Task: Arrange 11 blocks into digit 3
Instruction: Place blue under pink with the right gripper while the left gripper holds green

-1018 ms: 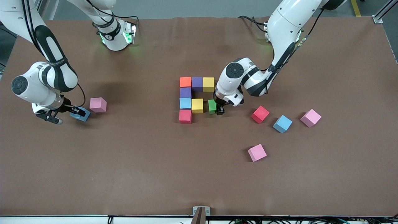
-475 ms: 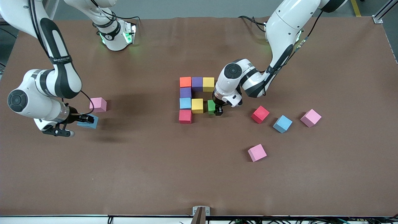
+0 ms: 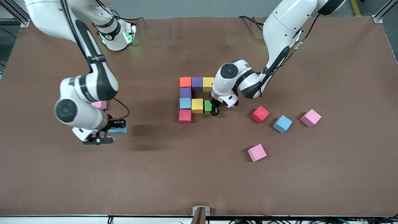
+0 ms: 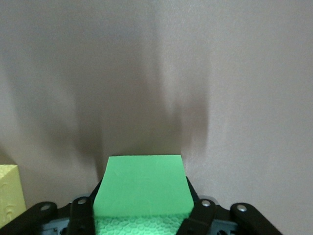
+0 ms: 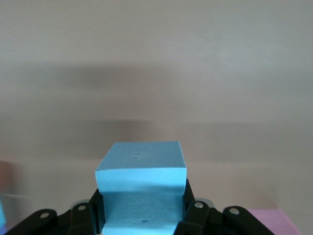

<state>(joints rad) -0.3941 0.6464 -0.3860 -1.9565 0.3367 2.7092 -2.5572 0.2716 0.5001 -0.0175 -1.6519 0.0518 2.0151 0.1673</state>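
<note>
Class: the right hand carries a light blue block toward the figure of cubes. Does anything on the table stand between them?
Nothing visible does. The right hand holds the light blue block over bare table, and only bare table lies between it and the figure.

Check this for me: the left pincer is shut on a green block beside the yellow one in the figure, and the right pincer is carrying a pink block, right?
Not quite. The right pincer carries a light blue block, not a pink one; the right wrist view shows it clearly. The rest holds: the left pincer is shut on the green block beside the yellow block in the figure.
</note>
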